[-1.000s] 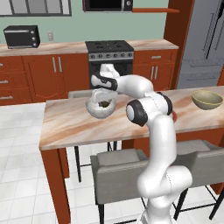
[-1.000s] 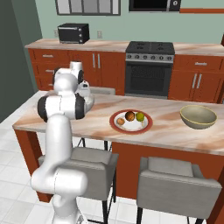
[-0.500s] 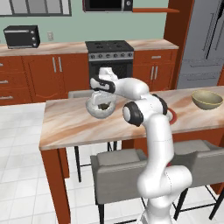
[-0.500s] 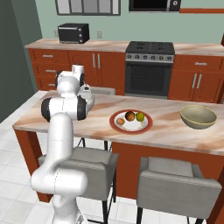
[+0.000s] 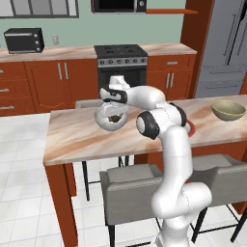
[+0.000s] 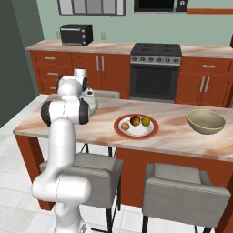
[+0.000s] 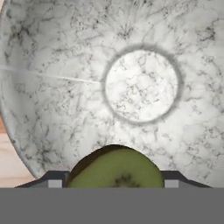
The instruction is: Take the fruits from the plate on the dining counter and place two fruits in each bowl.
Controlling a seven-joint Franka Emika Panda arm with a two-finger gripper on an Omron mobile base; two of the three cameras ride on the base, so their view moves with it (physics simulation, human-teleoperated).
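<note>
Green-brown, a small round fruit sits between the two dark fingers, which stand apart on either side of it; whether they press it I cannot tell. Just beyond lies the whitish-grey speckled bowl on the marble counter. Farther along, the red-rimmed plate carries three fruits. Well apart, at the far end, stands the olive-tan bowl.

Four fruits, two bowls, one plate
</note>
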